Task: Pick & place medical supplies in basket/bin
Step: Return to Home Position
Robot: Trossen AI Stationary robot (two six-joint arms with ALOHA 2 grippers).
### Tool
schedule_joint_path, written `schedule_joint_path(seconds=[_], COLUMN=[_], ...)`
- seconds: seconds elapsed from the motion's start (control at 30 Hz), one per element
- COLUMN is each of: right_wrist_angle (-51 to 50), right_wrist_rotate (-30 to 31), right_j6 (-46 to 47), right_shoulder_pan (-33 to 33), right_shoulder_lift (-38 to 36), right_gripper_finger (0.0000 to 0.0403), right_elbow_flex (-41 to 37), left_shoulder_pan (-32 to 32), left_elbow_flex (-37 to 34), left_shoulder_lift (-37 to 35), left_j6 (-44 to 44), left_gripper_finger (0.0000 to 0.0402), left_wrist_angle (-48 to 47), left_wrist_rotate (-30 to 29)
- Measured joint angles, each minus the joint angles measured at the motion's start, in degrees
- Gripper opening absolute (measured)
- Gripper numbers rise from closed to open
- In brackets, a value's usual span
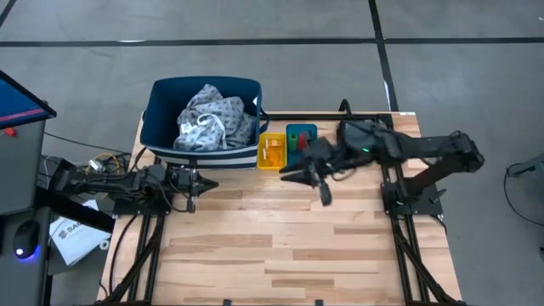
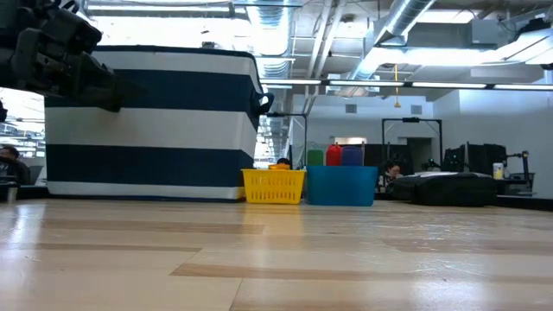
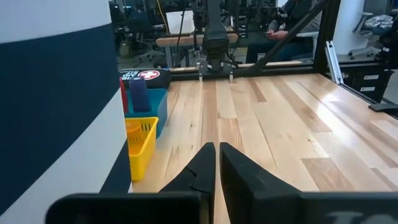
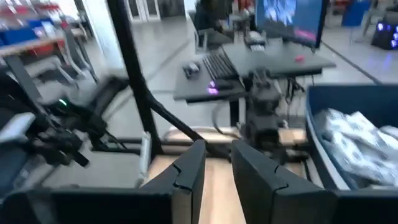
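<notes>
High view, basket: The navy striped basket [image 1: 161, 127] stood at the far left of the surface [image 1: 280, 246], with the dotted gown [image 1: 212, 119] bunched inside it.
High view, trays: The yellow tray [image 1: 264, 140] sat just right of the basket, and the teal tray [image 1: 308, 129] was touching its right side.
High view, left hand: The left hand [image 1: 206, 183] hung over the surface just near of the basket, pointing right.
High view, right hand: The right hand [image 1: 289, 176] hung just near of the yellow tray, pointing left.
Low view, rolls: A green roll [image 2: 314, 158], a red roll [image 2: 333, 155] and a blue roll [image 2: 352, 155] stood upright in the teal tray.
Low view, bottle: The top of an orange pill bottle [image 2: 281, 164] showed over the yellow tray's rim.
Left wrist view, left hand: Its fingers [image 3: 202, 171] were almost touching, with nothing between them.
Left wrist view, pouch: A black pouch [image 3: 144, 76] with a red-and-white cross lay beyond the teal tray.
Right wrist view, right hand: Its fingers [image 4: 189, 165] stood slightly apart and held nothing.
</notes>
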Motion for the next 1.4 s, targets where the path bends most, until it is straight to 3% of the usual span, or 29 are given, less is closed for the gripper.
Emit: schedule_joint_path(seconds=[0.23, 0.37, 0.7, 0.93, 1.03, 1.23, 1.4], right_wrist_angle=[-1.59, -2.08, 0.26, -0.55, -0.95, -0.69, 2.42], right_wrist_rotate=[-3.02, -4.78, -5.82, 4.03, 4.69, 4.78, 4.95], right_j6=[-6.77, -10.55, -9.13, -6.15, -3.04, -2.54, -3.65], right_shoulder_pan=[-3.32, -3.13, -3.15, -3.15, -3.15, -3.38, -4.83], right_shoulder_lift=[1.37, -2.95, -34.78, -57.72, -65.99, -78.17, -78.71], right_gripper_finger=[0.0077, 0.0077, 0.0077, 0.0077, 0.0077, 0.0077, 0.0077], right_elbow_flex=[-0.05, -3.68, -34.42, -54.35, -60.21, -67.57, -70.29], left_shoulder_pan=[0.0, 0.0, 0.0, -0.02, -0.02, -0.02, -0.02], left_elbow_flex=[0.0, 0.0, 0.0, 0.0, 0.0, 0.0, 0.0], left_shoulder_lift=[0.52, 0.52, 0.94, 0.92, 0.92, 0.92, 0.92], left_j6=[0.0, 0.0, 0.0, 0.0, 0.0, 0.0, 0.0], left_gripper_finger=[0.0014, 0.0014, 0.0014, 0.0014, 0.0014, 0.0014, 0.0014], left_wrist_angle=[0.18, 0.22, 0.32, 0.31, 0.33, 0.31, 0.32], left_wrist_rotate=[0.06, 0.06, 0.05, 0.05, 0.05, 0.04, 0.03])
